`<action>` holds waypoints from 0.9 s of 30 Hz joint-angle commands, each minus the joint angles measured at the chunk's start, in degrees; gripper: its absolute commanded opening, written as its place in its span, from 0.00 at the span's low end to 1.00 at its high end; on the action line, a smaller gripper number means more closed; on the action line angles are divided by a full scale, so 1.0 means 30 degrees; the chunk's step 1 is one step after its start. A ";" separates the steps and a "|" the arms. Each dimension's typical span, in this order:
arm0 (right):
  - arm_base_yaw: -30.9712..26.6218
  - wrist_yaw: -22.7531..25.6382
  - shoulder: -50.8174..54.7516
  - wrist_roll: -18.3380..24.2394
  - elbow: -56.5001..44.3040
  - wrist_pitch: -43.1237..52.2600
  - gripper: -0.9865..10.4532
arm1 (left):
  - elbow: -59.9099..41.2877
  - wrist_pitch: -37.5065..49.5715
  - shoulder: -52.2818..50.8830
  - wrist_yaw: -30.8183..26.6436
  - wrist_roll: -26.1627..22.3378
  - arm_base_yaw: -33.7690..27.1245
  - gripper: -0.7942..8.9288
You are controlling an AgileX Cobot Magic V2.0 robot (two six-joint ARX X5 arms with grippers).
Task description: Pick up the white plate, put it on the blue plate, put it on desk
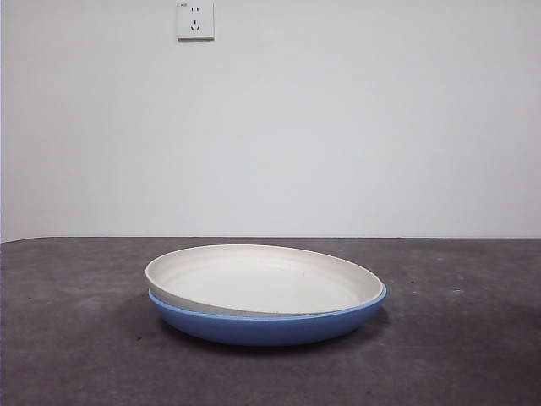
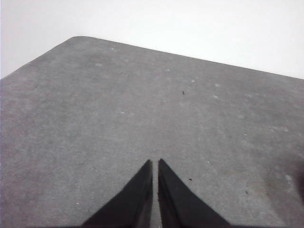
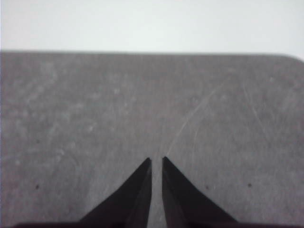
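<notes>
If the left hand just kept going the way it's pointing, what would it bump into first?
Probably only the desk: the left hand, jaws nearly closed, points across bare tabletop toward the far edge. Neither plate shows ahead in its wrist view, though depth is unclear.

Plain white wall [image 1: 338, 127] fills the upper half of the front view, totally bare apart from a white power socket [image 1: 195, 19] stuck right at the top edge, left of centre. Light is soft and even, no harsh shadows on the wall. Below it a dark grey surface runs across the whole lower half, matte and kinda speckled, with little pale flecks and a few faint scuff lines. In the wrist views its far corners look rounded against the white background.
</notes>
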State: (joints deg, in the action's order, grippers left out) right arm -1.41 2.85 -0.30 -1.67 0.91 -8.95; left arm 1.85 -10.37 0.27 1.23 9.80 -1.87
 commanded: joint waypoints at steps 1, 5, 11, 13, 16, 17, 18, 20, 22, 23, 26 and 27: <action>0.0015 0.0058 0.0029 0.0146 -0.0102 -0.0015 0.12 | -0.0386 -0.0109 -0.0029 -0.0095 -0.0022 -0.0015 0.10; 0.0051 -0.0007 0.0029 0.0131 -0.0102 -0.0328 0.12 | -0.0386 -0.0109 -0.0029 -0.0095 -0.0022 -0.0015 0.10; 0.0051 0.0036 0.0029 0.0073 -0.0102 -0.0022 0.12 | -0.0386 -0.0109 -0.0029 -0.0095 -0.0022 -0.0015 0.10; 0.0051 0.0051 0.0029 0.0073 -0.0102 0.0007 0.12 | -0.0386 -0.0109 -0.0029 -0.0095 -0.0022 -0.0015 0.10; 0.0051 0.0051 0.0029 0.0073 -0.0102 0.0000 0.12 | -0.0386 -0.0109 -0.0029 -0.0095 -0.0022 -0.0015 0.10; 0.0044 0.0051 0.0029 0.0073 -0.0095 0.0000 0.12 | -0.0386 -0.0109 -0.0029 -0.0095 -0.0022 -0.0015 0.10; 0.0044 0.0051 0.0029 0.0073 -0.0095 0.0000 0.12 | -0.0386 -0.0109 -0.0029 -0.0095 -0.0022 -0.0015 0.10; 0.0044 0.0051 0.0029 0.0073 -0.0095 0.0000 0.12 | -0.0386 -0.0109 -0.0029 -0.0095 -0.0022 -0.0015 0.10; 0.0044 0.0051 0.0029 0.0073 -0.0095 0.0000 0.12 | -0.0386 -0.0109 -0.0029 -0.0095 -0.0022 -0.0015 0.10; 0.0044 0.0051 0.0029 0.0073 -0.0095 0.0000 0.12 | -0.0386 -0.0109 -0.0029 -0.0095 -0.0022 -0.0015 0.10; 0.0044 0.0051 0.0029 0.0073 -0.0095 0.0000 0.12 | -0.0386 -0.0109 -0.0029 -0.0095 -0.0022 -0.0015 0.10; 0.0051 0.0051 0.0029 0.0073 -0.0095 0.0000 0.12 | -0.0386 -0.0109 -0.0029 -0.0095 -0.0022 -0.0015 0.10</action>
State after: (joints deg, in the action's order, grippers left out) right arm -1.39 2.83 -0.30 -1.69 0.91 -9.28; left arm 1.85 -10.35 0.27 1.23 9.80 -1.87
